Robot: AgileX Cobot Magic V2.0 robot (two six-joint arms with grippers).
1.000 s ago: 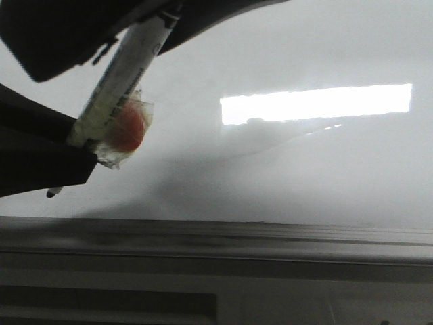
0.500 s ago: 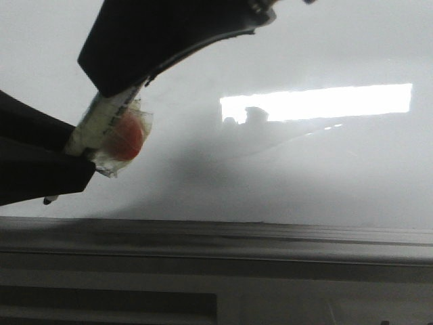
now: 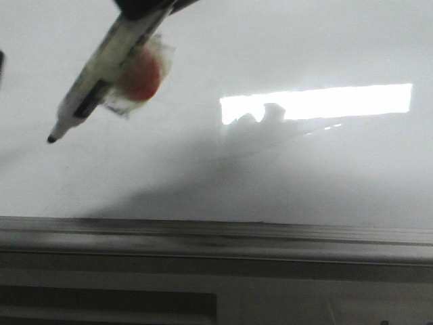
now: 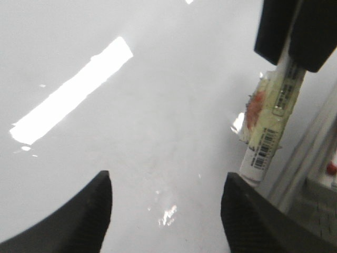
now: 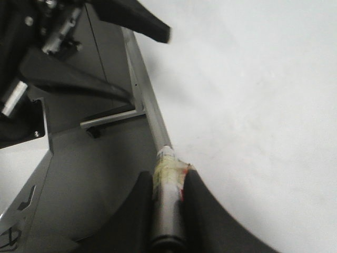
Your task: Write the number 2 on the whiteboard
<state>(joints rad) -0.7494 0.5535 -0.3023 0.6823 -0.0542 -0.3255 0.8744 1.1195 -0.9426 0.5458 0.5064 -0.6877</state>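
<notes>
The whiteboard (image 3: 304,183) fills the front view, with its grey rail (image 3: 216,233) along the near edge. No number 2 shows on it. My right gripper (image 5: 169,184) is shut on a white marker (image 3: 101,74) that has a red blob taped to it. The marker hangs tilted, its black tip (image 3: 52,139) pointing down at the left side of the board. I cannot tell whether the tip touches. My left gripper (image 4: 166,195) is open and empty over the board, beside the marker (image 4: 271,126). In the front view only a dark sliver shows at the left edge.
A bright rectangular light reflection (image 3: 314,103) lies on the board. The robot's grey base and arm parts (image 5: 63,158) lie beyond the rail (image 5: 145,100). The left gripper's finger (image 5: 142,21) reaches over the board near the marker.
My left gripper has let go of the marker's lower end and drawn off to the left. The right gripper has lifted the marker, and its black tip now shows.
</notes>
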